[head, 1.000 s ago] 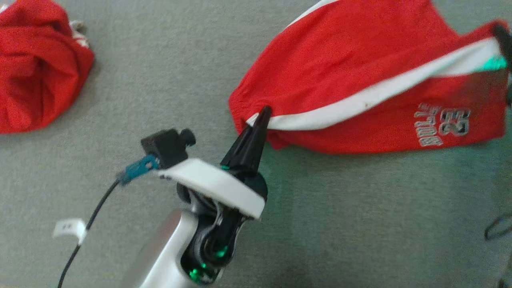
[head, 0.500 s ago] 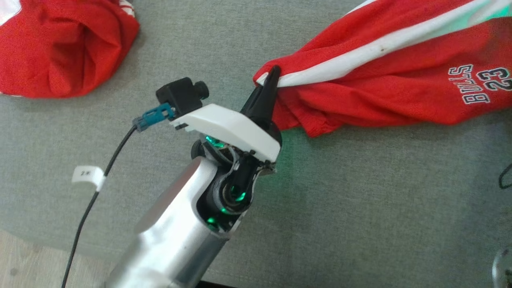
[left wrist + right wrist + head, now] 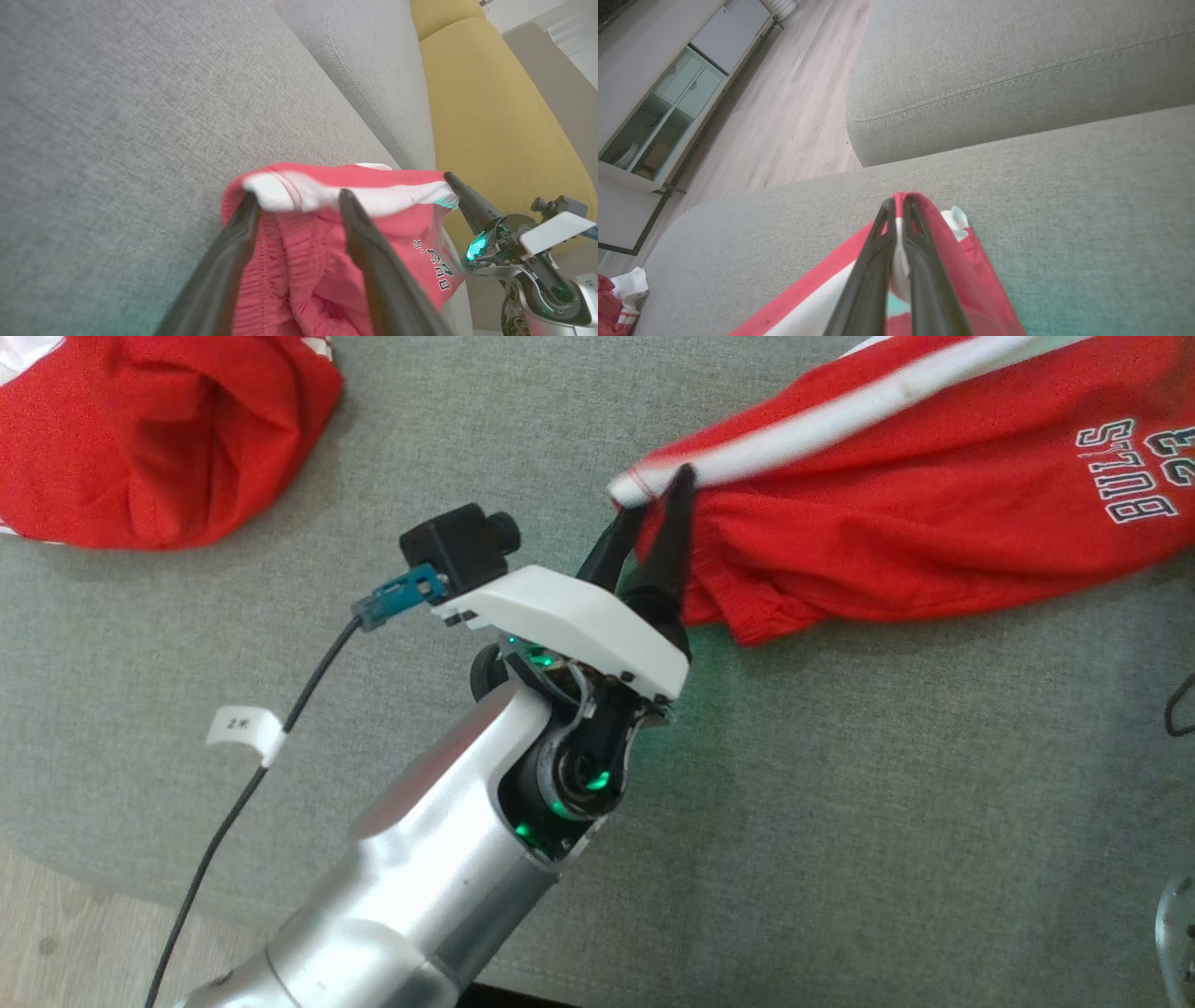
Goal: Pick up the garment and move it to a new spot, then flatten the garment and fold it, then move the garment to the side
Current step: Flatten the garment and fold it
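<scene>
Nearest to us, the left gripper (image 3: 299,198) has its two fingers clearly apart, and they pinch nothing. The white-striped corner (image 3: 630,485) of the red shorts (image 3: 915,523) lies just at the fingertips, across the gap between them. It seems to rest against the tips, but we cannot tell whether it hangs on one of them.

From this corner the shorts run away from the left fingers. Their long axis follows the white stripe, straight toward the right gripper (image 3: 899,203). There the fingers are closed tight on the far corner, with red and white cloth between them. The shorts hang half stretched between the two arms, and the lower part lies on the grey sofa cushion (image 3: 840,784).

We judge that a new grip on the near corner belongs to the left arm, because the corner is directly ahead of its open fingers.

Far off to the other side lies a second red garment (image 3: 159,439), well apart.
</scene>
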Controlling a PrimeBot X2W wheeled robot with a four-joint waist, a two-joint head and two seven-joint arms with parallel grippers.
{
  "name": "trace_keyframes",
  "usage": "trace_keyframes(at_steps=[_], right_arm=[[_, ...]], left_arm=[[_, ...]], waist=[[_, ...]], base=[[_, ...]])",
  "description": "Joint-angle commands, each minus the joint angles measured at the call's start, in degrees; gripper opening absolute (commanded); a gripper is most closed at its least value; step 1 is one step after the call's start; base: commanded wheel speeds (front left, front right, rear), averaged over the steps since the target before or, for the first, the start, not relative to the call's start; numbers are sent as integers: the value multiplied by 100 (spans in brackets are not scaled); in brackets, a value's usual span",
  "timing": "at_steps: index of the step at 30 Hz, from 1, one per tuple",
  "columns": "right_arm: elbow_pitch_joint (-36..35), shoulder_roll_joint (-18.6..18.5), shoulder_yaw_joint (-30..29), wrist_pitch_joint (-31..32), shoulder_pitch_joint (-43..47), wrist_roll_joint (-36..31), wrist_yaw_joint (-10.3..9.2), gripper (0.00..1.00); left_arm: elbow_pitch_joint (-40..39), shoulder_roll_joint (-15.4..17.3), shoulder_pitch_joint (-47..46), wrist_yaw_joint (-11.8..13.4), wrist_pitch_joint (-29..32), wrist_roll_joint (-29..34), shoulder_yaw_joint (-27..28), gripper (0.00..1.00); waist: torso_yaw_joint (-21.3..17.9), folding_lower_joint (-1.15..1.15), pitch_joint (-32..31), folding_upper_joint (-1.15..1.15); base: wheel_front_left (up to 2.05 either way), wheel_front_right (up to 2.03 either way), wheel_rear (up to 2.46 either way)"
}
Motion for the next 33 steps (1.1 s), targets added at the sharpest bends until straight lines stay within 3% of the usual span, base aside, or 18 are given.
trace_keyframes(at_steps=[1, 5, 11, 15, 19, 23, 25, 28, 29, 30, 33], right_arm=[[-166, -14, 97, -94, -127, -47, 43, 100], [-137, -117, 237, -244, 26, -121, 43, 100], [-423, -471, 548, -650, 421, -309, 43, 100], [-662, -1052, 1236, -569, 901, -595, 43, 100], [-649, -1303, 1444, -403, 1137, -657, 43, 100], [-438, -1375, 1479, -160, 1203, -744, 43, 100], [-291, -1385, 1446, -45, 1202, -827, 43, 100], [93, -1145, 1307, 284, 1200, -673, 43, 100], [149, -1094, 1284, 365, 1201, -624, 43, 63], [182, -1030, 1272, 428, 1205, -558, 43, 0], [45, -892, 1363, 437, 1309, -220, 43, 0]], left_arm=[[-96, 54, -160, -2, -93, 75, 48, 100], [-48, 89, -174, -33, -272, 250, -13, 100], [-361, 531, -61, 74, -731, 1069, -371, 100], [-687, 967, 14, 439, -1178, 2201, -769, 100], [-878, 1106, 201, 848, -1345, 3250, -893, 100], [-1032, 983, 513, 1085, -1364, 4314, -683, 100], [-1099, 830, 767, 1024, -1365, 4690, -552, 100], [-1064, 585, 1231, 730, -1366, 5245, -335, 100], [-1044, 535, 1331, 635, -1366, 5333, -271, 100], [-1026, 487, 1427, 523, -1366, 5409, -198, 100], [-859, 412, 1749, 195, -1367, 5750, 189, 100]], waist=[[5, 0, -18, 0], [-46, 0, -77, 0], [-221, 0, -202, 0], [-283, 0, -219, 0], [-222, 0, -196, 0], [-69, 0, -169, 0], [17, 0, -173, 0], [134, 0, -243, 0], [145, 0, -264, 0], [149, 0, -289, 0], [21, 0, -432, 0]], base=[[0, 0, 0], [0, 0, 0], [0, 0, 0], [0, 0, 0], [0, 0, 0], [0, 0, 0], [0, 0, 0], [0, 0, 0], [0, 0, 0], [0, 0, 0], [0, 0, 0]])
